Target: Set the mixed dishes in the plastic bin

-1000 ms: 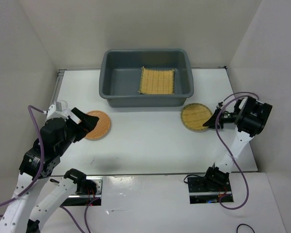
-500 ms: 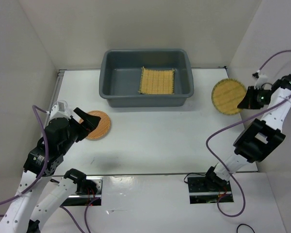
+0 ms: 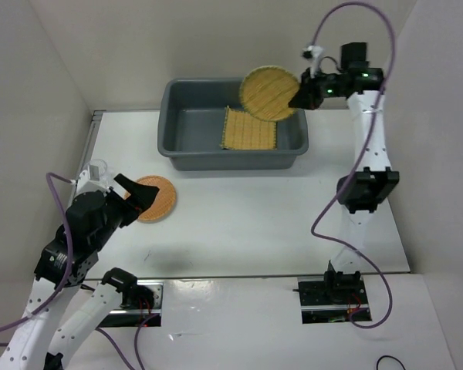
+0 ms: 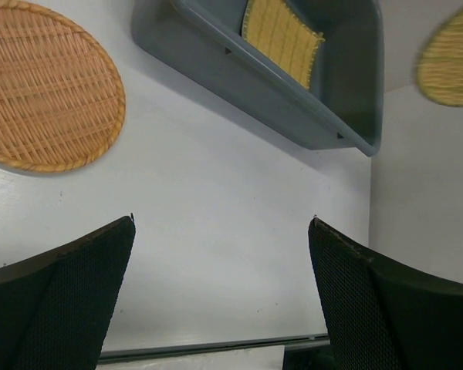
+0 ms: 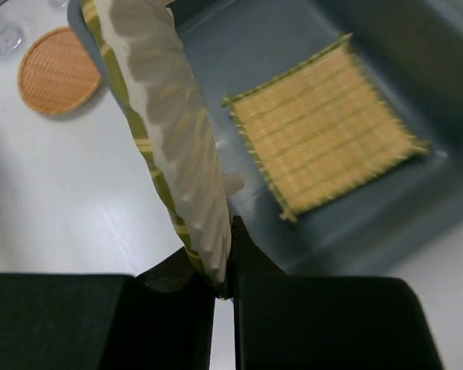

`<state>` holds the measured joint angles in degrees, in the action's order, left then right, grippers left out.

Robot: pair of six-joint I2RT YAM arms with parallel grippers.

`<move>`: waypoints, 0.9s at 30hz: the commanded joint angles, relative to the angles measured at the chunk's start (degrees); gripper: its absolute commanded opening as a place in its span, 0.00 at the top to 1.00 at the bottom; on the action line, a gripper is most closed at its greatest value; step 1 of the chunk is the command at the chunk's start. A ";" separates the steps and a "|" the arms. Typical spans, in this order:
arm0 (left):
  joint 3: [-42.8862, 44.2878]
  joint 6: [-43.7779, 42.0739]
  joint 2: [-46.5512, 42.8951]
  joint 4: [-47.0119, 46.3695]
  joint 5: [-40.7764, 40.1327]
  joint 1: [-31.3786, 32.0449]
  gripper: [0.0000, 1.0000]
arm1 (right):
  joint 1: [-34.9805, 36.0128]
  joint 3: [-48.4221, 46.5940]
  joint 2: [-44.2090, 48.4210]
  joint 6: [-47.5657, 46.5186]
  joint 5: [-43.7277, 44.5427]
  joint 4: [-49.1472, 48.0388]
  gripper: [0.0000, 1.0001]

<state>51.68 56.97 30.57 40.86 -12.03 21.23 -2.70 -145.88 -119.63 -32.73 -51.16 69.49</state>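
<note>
The grey-blue plastic bin (image 3: 181, 131) stands at the back of the table with the square yellow woven mat (image 3: 250, 129) lying flat inside it. My right gripper (image 3: 299, 99) is shut on the rim of the tan woven plate (image 3: 268, 93) and holds it high over the bin's right end; the right wrist view shows the plate edge-on (image 5: 174, 123) above the mat (image 5: 324, 127). The orange woven plate (image 3: 156, 198) lies on the table at the left. My left gripper (image 3: 139, 196) is open and empty high above the table, with the plate at upper left in its wrist view (image 4: 46, 96).
The bin (image 4: 293, 104) sits diagonally in the left wrist view. Clear cups (image 5: 4, 35) show faintly at the top left corner of the right wrist view, near the orange plate (image 5: 58, 71). White walls close in on both sides.
My right arm lifted the tan plate from the table at the right, swung it up and back, and now holds it over the bin. My left arm barely moved.
</note>
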 commanded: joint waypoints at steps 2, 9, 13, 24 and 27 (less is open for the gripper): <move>0.35 -0.63 -4.02 0.61 1.49 -0.23 0.01 | 5.85 -4.49 -9.35 1.98 4.55 -0.94 1.00; 0.35 3.84 -9.12 4.23 0.08 -0.23 0.01 | 10.61 -9.41 -21.67 1.27 10.37 -2.34 1.00; 0.35 2.10 -7.03 1.33 1.92 -0.23 0.01 | 10.61 -18.35 -29.94 1.27 11.17 -0.85 1.00; -0.18 4.37 -4.02 1.41 4.65 -0.23 0.01 | 10.00 -28.74 -41.63 8.12 15.55 -4.63 1.00; -0.18 4.99 -5.16 1.94 4.65 -0.23 0.01 | 9.99 -30.51 -44.63 8.82 17.40 -4.63 1.00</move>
<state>51.59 60.42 26.46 43.72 -8.40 21.23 7.90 -172.53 -161.99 -26.06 -38.52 70.11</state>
